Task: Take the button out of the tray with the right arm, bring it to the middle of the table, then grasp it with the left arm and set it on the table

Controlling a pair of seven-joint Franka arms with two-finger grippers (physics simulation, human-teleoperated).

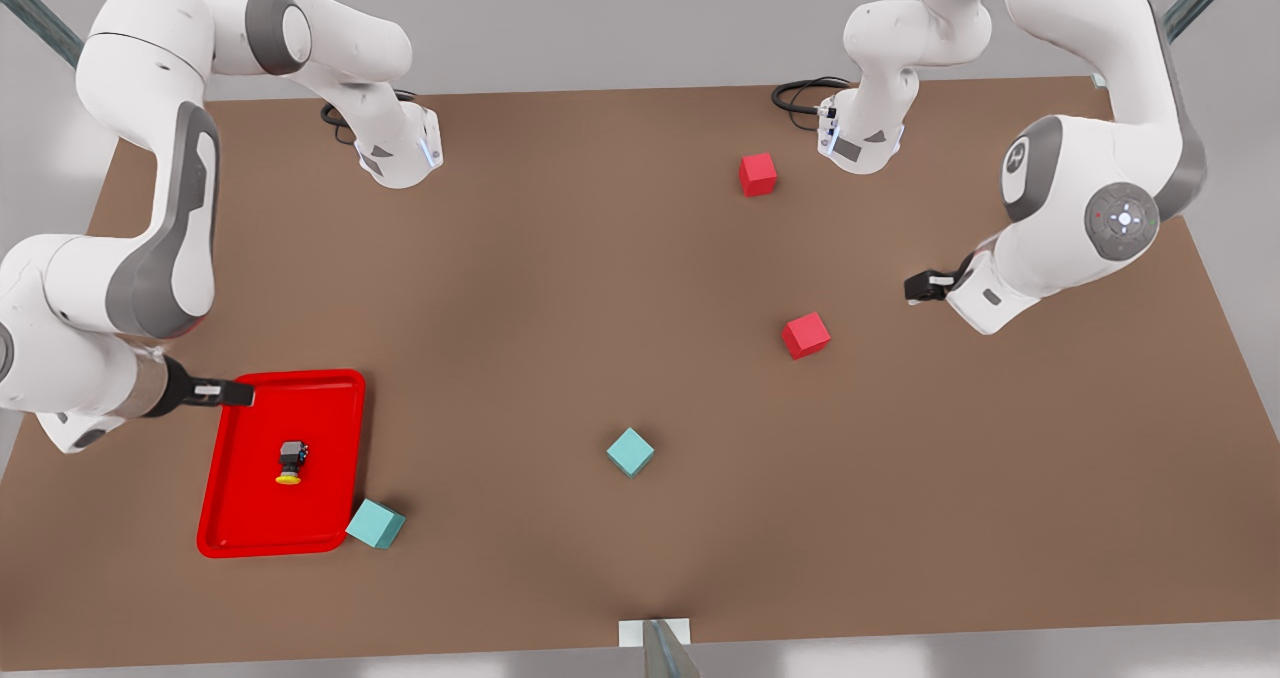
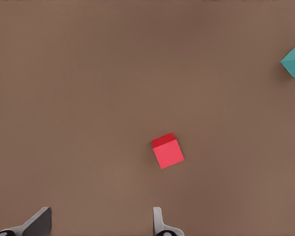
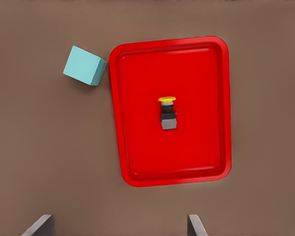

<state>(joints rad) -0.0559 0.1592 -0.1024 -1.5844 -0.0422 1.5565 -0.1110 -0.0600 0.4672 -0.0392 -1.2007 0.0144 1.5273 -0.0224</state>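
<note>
The right pincer (image 1: pixel 240 393) hangs over the far rim of the tray (image 1: pixel 240 543), on the front view's left, its fingers (image 3: pixel 39 227) spread wide and grasping nothing. Below it the button (image 1: pixel 291 461) lies on its side near the middle of the tray, yellow cap toward the front edge of the surface (image 1: pixel 560 288), well apart from the pincer. A teal cube (image 1: pixel 376 524) sits just beside the tray's near corner, and it is hard to tell whether they touch. The left pincer (image 1: pixel 920 286) waits above the surface on the front view's right, released, with a red cube (image 2: pixel 167 151) near it. A second teal cube (image 1: pixel 630 452) and a second red cube (image 1: pixel 758 174) lie elsewhere on the surface.
</note>
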